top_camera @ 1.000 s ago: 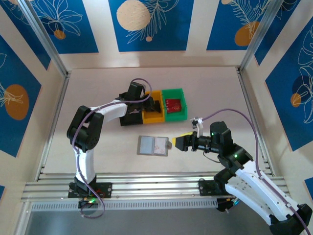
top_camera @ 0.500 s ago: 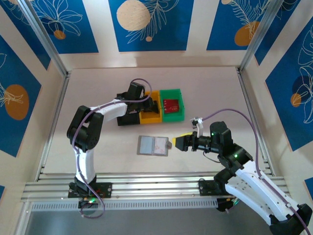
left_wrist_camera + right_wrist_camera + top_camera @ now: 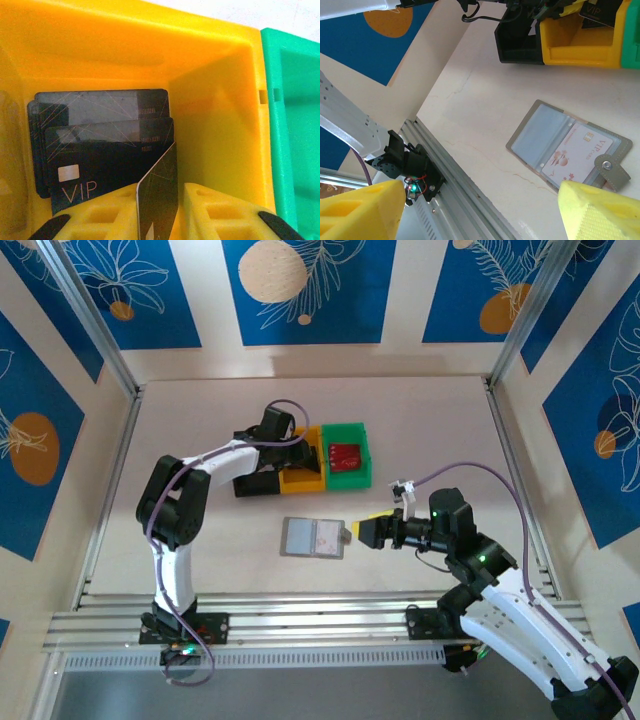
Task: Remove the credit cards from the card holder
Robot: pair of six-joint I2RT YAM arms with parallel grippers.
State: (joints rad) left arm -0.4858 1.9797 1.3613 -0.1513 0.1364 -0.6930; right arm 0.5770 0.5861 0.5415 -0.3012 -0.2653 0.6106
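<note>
The grey card holder (image 3: 313, 537) lies open and flat on the table, also seen from the right wrist (image 3: 555, 135). A white card with pink print (image 3: 576, 152) sits in its right pocket. My left gripper (image 3: 300, 455) reaches down into the yellow bin (image 3: 303, 478). A black card (image 3: 161, 185) stands on edge between its fingers (image 3: 100, 220), leaning on the left one with a thin gap to the right one. The left gripper (image 3: 161, 202) is slightly open. More black cards (image 3: 100, 145) lie flat in the bin. My right gripper (image 3: 365, 530) hovers wide open beside the holder's right end, its jaws (image 3: 480, 210) holding nothing.
A black bin (image 3: 252, 483), the yellow bin's wall (image 3: 220, 100) and a green bin (image 3: 350, 472) stand in a row behind the holder. A red card (image 3: 345, 454) lies in the green bin. An aluminium rail (image 3: 465, 180) runs along the near table edge.
The row of bins has slid a little to the left with my left gripper inside the yellow one. The left jaws have loosened around the black card. The right arm has stayed still.
</note>
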